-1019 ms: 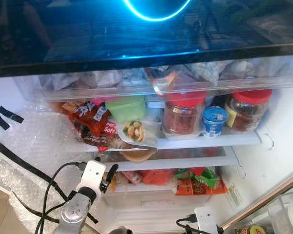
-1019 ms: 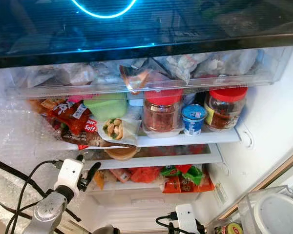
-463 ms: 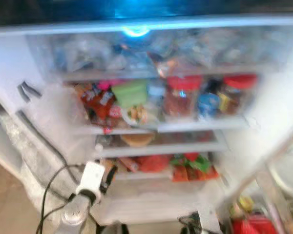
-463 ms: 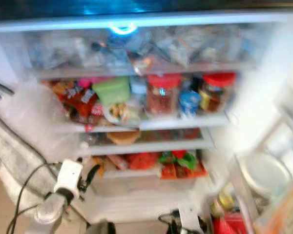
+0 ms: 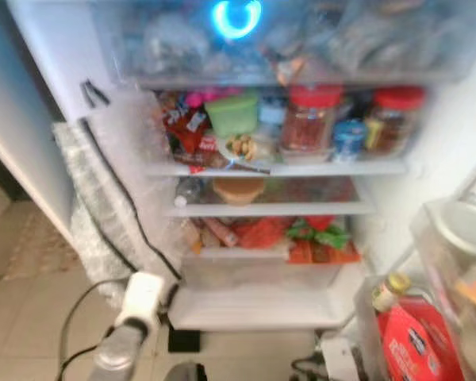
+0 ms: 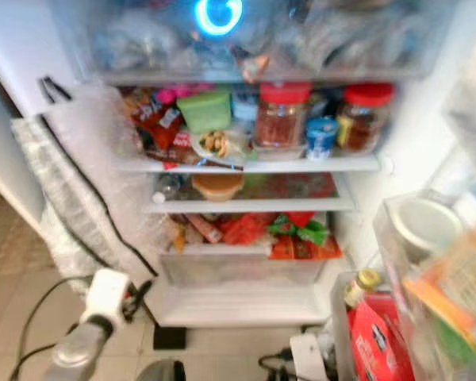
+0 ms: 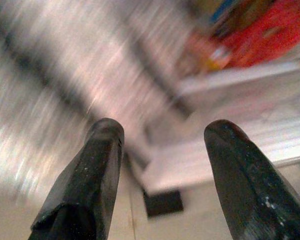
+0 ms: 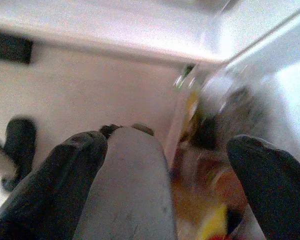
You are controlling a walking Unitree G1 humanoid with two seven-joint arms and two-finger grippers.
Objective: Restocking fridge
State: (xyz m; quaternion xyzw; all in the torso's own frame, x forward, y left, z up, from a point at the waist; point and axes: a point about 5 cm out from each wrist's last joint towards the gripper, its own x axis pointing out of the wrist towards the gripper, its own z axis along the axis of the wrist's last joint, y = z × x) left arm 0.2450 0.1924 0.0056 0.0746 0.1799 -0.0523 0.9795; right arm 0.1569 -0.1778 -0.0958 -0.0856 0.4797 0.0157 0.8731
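Floor: pale tiled floor (image 5: 32, 317) fills the lower left of the head view, in front of the open fridge (image 5: 444, 159).
Left side of fridge: a sheet of bubble wrap (image 5: 103, 206) with a black cable hangs down the inner wall, left of centre.
Left end effector (image 7: 162, 150): fingers wide apart and empty, low in the frame before the fridge's bottom ledge; the arm's white wrist (image 5: 140, 295) sits at lower left.
Top shelf: blurred bags in a clear drawer (image 5: 285, 40) with a blue ring of light reflected on it.
Middle shelf: red snack packets (image 5: 182, 127), a green tub (image 5: 232, 113), two red-lidded jars (image 5: 309, 119) and a small blue-lidded cup (image 5: 349, 136).
Lower shelves: a round tan container (image 5: 238, 189), then red and green packets (image 5: 317, 236).
Door bin: a red carton (image 5: 416, 341) and a yellow-capped bottle (image 5: 389, 290) stand at lower right.
Right end effector (image 8: 165, 165): fingers spread open, gripping nothing, over the floor beside the door bin.
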